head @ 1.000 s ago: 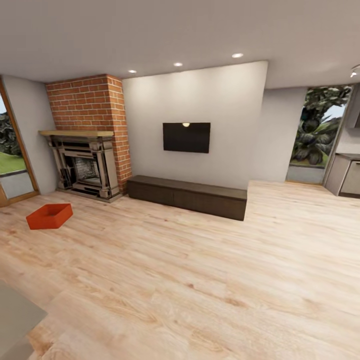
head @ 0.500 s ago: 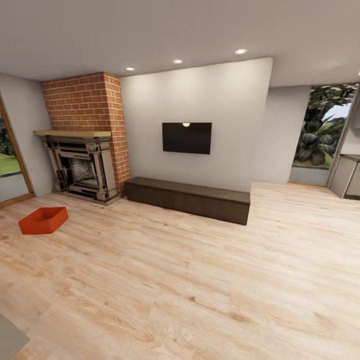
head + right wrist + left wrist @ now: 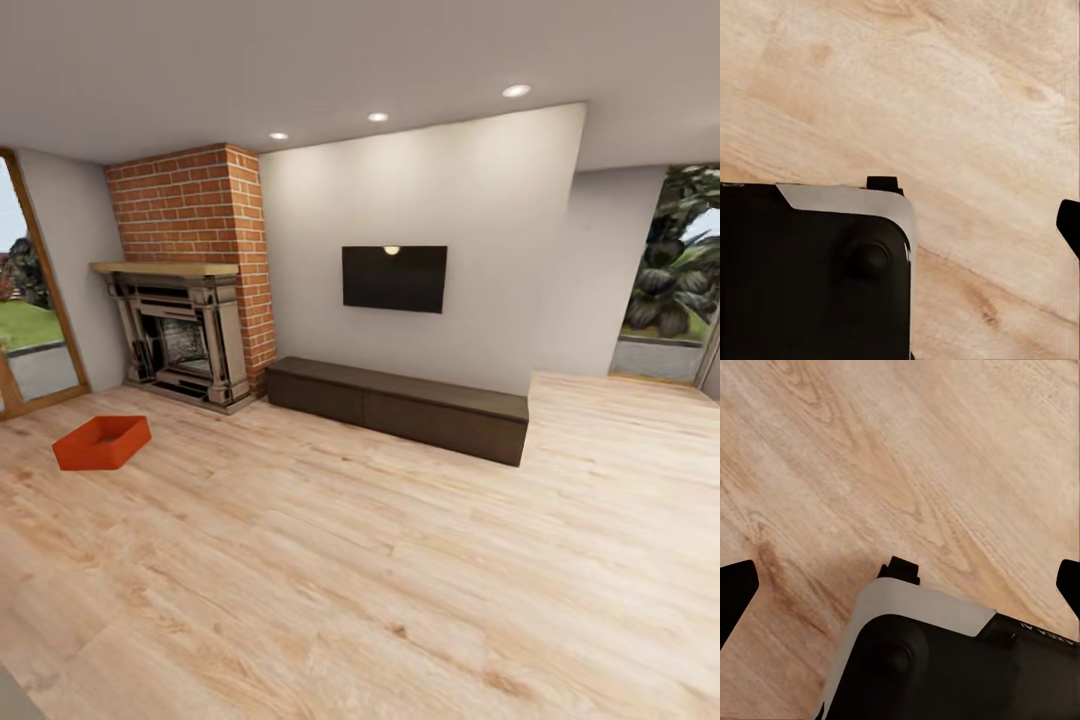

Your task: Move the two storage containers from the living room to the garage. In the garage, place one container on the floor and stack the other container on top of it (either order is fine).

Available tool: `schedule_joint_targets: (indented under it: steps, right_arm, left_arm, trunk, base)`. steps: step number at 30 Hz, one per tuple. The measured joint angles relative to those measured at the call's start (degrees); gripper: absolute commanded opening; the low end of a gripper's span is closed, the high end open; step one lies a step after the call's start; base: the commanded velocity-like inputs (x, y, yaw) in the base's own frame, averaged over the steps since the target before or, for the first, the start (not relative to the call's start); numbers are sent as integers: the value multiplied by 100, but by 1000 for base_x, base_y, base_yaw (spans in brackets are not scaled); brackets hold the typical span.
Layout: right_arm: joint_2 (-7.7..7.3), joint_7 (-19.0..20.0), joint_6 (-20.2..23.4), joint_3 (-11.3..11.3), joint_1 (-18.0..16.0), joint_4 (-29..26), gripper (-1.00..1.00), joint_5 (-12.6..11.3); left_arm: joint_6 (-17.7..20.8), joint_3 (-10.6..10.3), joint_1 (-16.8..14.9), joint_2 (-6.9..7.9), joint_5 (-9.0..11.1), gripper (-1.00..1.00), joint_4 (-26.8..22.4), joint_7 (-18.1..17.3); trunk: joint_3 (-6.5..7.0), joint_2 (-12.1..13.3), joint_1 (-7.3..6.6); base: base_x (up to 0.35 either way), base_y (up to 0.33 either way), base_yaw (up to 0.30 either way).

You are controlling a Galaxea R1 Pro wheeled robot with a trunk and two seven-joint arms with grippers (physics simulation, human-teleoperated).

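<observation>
Left pincer (image 3: 900,585): fingertips wide apart over the light wood plank floor (image 3: 400,580), holding nothing. Right pincer: one fingertip (image 3: 1069,225) visible, state cannot be told. Farther off, one orange-red storage container (image 3: 102,442) rests on the planks before the brick fireplace (image 3: 185,340)

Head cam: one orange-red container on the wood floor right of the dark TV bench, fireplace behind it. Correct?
Wrong side. In the head view the orange-red container sits on the wood floor to the left of the dark TV bench, in front of the fireplace. One container, floor and fireplace behind it are as you said.
</observation>
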Motion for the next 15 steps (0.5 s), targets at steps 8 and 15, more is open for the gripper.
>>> schedule_joint_targets:
  steps: [8,15]
  right_arm:
    - [-10,28,-2,0,0,0,100,-8]
    - [-3,36,1,1,1,-1,100,-5]
  left_arm:
    - [-3,1,-1,0,0,100,0,0]
    - [-3,0,-1,0,0,100,1,0]
  trunk:
    - [14,0,0]
    - [15,0,0]
  base:
    - [324,0,187]
    - [324,0,17]
